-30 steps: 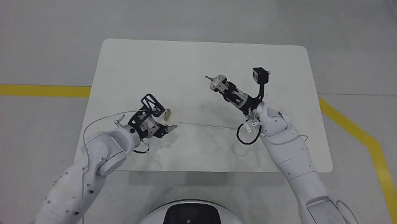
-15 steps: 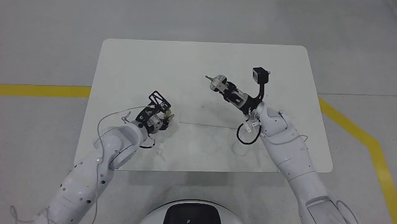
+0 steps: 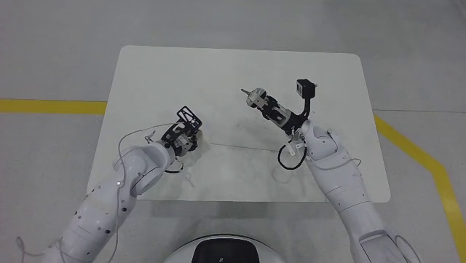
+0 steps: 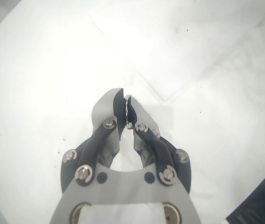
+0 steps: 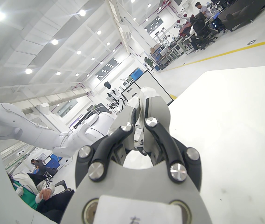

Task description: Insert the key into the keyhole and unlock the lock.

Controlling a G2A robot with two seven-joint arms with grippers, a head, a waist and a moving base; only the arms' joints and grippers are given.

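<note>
The left gripper [image 4: 125, 101] pinches the lock [image 4: 127, 115] low over the table [image 3: 240, 66] at 8 o'clock, apparently steadying it, while the right gripper [image 5: 141, 108], at its 2 o'clock, clamps the key [image 3: 245, 91] tip-outward, ready for the keyhole.

The left gripper [image 4: 126, 102] hangs at near left, tilted downward, fingers pinched together. The right gripper [image 3: 251, 95] sits mid-scene, roughly level, pointing far-left, fingers likewise pinched.

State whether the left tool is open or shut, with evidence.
Shut: in the left wrist view the left tool has its pads clamped on a thin silvery metal piece.
</note>
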